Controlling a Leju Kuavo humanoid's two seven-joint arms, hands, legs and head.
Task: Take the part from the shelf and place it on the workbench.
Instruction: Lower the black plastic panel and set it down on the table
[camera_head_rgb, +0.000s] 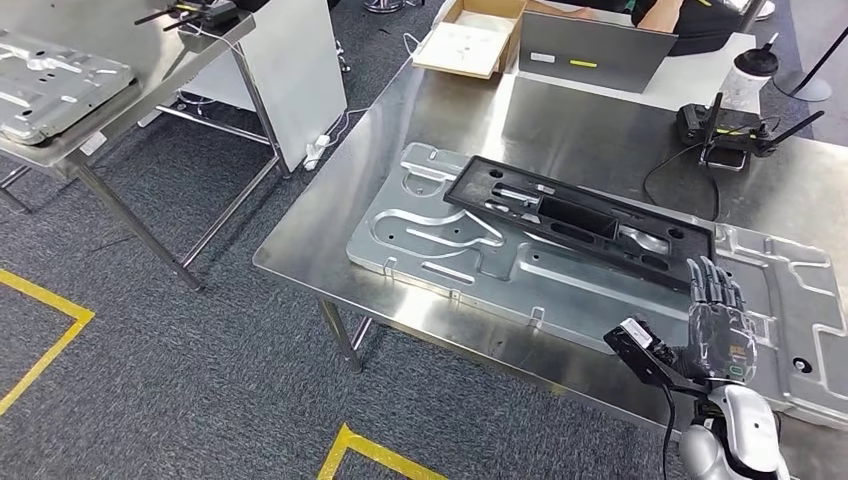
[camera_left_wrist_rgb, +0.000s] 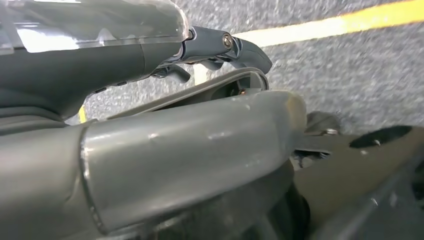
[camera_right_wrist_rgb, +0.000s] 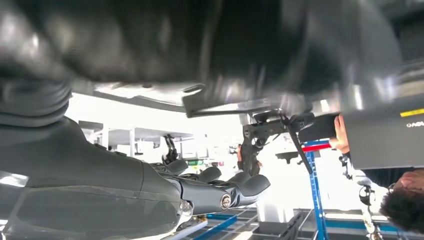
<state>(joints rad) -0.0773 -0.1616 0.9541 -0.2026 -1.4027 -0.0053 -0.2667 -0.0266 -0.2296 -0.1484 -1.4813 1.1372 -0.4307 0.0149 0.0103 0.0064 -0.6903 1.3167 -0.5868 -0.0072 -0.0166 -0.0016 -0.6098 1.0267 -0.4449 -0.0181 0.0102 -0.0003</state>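
Okay, black part (camera_head_rgb: 580, 217) lies flat on the silver plate (camera_head_rgb: 600, 280) mid-workbench (camera_head_rgb: 330, 210), toward the far edge. R hand (camera_head_rgb: 718, 318) hovers near the front edge, fingers straight, holding nothing. L hand (camera_left_wrist_rgb: 150, 55): can't tell. Placement looks done; prob. just retreat left.

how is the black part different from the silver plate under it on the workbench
The black part is a narrow, dark matte frame with a deep trough along its middle; the silver plate is much wider, shiny and shallowly embossed. The black part lies on top at a slant, while the plate rests directly on the workbench. Both are flat, long and pierced with holes.
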